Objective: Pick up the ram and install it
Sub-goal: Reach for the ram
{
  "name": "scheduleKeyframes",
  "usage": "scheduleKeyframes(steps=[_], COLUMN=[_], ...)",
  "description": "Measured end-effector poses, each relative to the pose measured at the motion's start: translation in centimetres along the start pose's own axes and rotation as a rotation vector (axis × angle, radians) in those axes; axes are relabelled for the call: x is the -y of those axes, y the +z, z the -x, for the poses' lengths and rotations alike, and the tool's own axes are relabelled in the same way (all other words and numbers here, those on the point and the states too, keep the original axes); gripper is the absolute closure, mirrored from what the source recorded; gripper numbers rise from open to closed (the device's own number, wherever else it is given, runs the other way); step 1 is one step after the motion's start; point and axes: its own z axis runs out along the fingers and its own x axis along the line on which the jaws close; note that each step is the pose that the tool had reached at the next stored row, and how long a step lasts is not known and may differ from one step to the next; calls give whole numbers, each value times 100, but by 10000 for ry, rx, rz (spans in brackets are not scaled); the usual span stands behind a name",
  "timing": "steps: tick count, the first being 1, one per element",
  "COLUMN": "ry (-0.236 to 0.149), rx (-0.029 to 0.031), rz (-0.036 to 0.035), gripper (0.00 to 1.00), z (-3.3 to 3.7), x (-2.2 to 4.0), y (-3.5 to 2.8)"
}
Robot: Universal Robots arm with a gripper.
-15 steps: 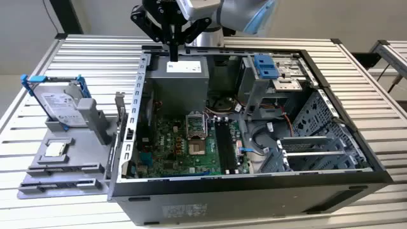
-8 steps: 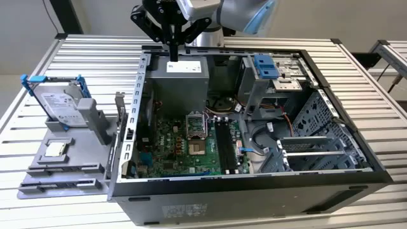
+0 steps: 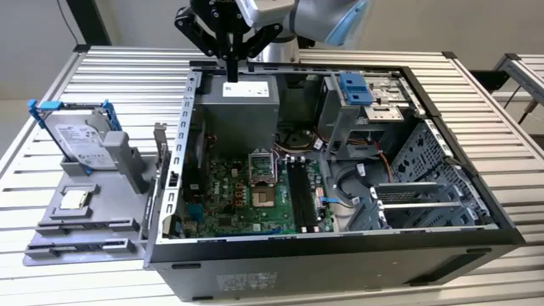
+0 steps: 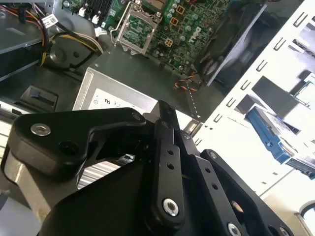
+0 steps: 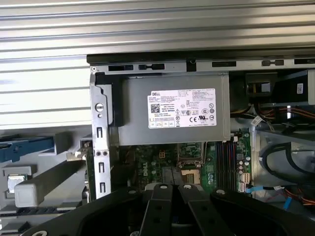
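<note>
Nearest us in the exterior view, the black front wall of the open computer case (image 3: 340, 268) crosses the lower frame. At lower left a gray tray (image 3: 106, 207) carries a small square silver chip (image 3: 75, 199). Behind the chip, a hard drive in a blue frame (image 3: 81, 137) is propped upright.

Inside the case the green motherboard (image 3: 221, 204) lies flat, with the CPU socket (image 3: 264, 182) near the middle of the frame. Just to the exterior view's right of the socket sits the bank of black memory slots (image 3: 299, 188). Their long axes run from lower frame to upper frame.

We cannot place the ram. That bank reads as dark bars, and we cannot tell whether one of them is the stick, or which way it points. In the first wrist view the slots appear right of centre and are just as hard to read.

Farther back, the gray power supply (image 3: 238, 108) with its white label stands at the case's far end. The gripper (image 3: 231, 73) hangs over the supply's far edge at the top of the frame, left of centre, pointing straight down. It is closed tip against tip, and we see nothing clamped in it. In the second wrist view its black fingers (image 4: 165, 162) narrow to a single tip above the label's edge. Beyond the case lies the slatted metal table (image 3: 127, 70).
</note>
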Motion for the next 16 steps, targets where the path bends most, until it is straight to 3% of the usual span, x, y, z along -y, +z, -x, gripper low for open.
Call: scheduleKeyframes(steps=[5,16], ry=[-8,-38], rx=[26,262], rz=[5,22], gripper=[100,100], z=[-121,-383], x=[8,27], y=[-1,-10])
